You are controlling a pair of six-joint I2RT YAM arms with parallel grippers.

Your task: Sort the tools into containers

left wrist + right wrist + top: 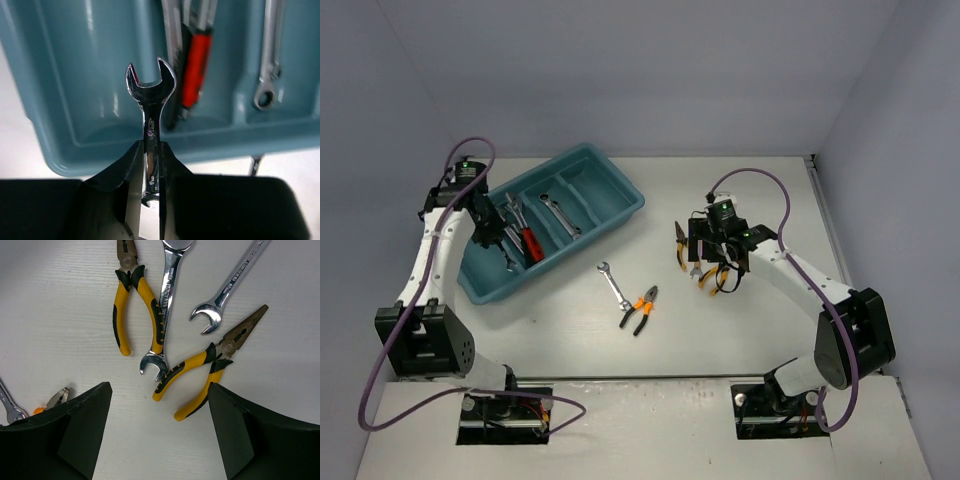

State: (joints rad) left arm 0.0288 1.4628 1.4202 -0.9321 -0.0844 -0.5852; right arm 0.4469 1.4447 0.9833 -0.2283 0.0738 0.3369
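One silver wrench (150,100) is clamped by its shank in the left gripper (150,160) over the near-left compartment of the tray (620,190), next to the compartment holding a red-handled wrench (196,65). Two yellow pliers (131,300) and two loose wrenches (167,300) lie on the table (720,330) at right, under the right gripper (159,395), whose jaws stand wide apart. Between the arms lie a small wrench (612,282) and orange pliers (643,310).

Orange-handled pliers (642,310) beside silver wrench (612,282) on table (570,340)
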